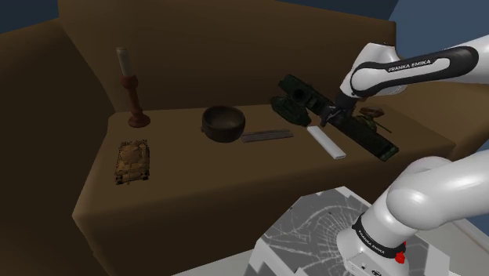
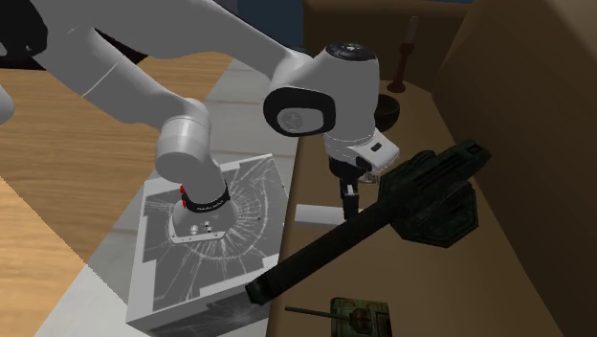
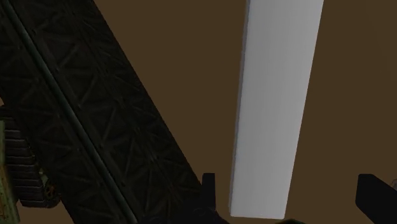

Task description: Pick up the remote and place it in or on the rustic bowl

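pincer [image 3: 291, 202] open, astride the white remote [image 3: 277, 108], not touching it | remote lies flat on the brown bench [image 1: 235, 172], just beside a long dark barrel [image 3: 95, 114] | risk: a finger may strike the barrel; a grip near the end may let the remote tilt and slip before the bowl [image 1: 223, 123]

Dim, flat lighting throughout, shadows soft, perhaps lit from above.

Smooth matt white remote [image 3: 275, 108], matt brown surface [image 3: 191, 51]
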`<state>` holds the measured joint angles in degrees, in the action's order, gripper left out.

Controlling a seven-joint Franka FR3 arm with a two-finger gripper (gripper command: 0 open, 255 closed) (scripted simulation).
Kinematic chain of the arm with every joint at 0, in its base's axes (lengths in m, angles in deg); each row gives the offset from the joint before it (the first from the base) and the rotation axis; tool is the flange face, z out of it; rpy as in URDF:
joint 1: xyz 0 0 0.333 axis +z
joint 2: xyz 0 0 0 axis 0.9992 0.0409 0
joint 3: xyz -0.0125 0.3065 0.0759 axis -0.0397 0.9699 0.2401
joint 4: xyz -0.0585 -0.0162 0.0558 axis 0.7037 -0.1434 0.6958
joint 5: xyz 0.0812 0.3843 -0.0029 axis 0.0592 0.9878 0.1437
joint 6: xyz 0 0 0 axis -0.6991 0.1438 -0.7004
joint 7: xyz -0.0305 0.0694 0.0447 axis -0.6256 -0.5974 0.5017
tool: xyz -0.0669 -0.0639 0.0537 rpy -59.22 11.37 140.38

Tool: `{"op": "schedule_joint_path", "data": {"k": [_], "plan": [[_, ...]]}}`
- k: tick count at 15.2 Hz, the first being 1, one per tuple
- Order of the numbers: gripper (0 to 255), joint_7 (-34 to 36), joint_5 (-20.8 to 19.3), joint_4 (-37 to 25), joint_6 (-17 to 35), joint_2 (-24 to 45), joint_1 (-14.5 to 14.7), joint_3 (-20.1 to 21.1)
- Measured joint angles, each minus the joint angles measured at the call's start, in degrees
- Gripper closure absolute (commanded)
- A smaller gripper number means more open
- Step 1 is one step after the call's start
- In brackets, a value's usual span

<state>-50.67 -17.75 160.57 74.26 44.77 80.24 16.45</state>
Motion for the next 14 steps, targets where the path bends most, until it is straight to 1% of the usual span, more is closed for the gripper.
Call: {"op": "schedule_joint_path", "data": {"k": [1,2,3,4,7,8,9,10,11,12,13,14], "plan": [[0,1.9,-1.4,1.4,3.3,-1.6,0.6,-2.0],[0,3.2,-2.0,1.1,4.7,-1.2,2.3,-3.5],[0,3.1,-3.5,0.3,5.3,-0.7,3.3,-5.2],[0,2.5,-4.6,-0.4,4.9,-0.2,4.6,-6.2],[0,5.2,-7.5,-1.1,4.0,-1.3,8.9,-10.2],[255,7.3,-8.3,-1.1,3.9,-1.9,10.4,-11.4],[255,10.1,-8.8,-0.9,4.7,-2.3,11.1,-12.1],[255,11.8,-9.4,-1.1,6.4,-2.2,11.3,-13.4],[255,10.6,-10.0,-0.2,7.3,-2.9,10.8,-13.5],[255,6.9,-10.1,1.0,7.9,-5.0,10.5,-14.4],[255,2.7,-9.9,1.2,6.9,-5.5,10.6,-14.4],[255,-0.1,-9.8,0.8,5.9,-5.3,10.7,-14.5]]}}
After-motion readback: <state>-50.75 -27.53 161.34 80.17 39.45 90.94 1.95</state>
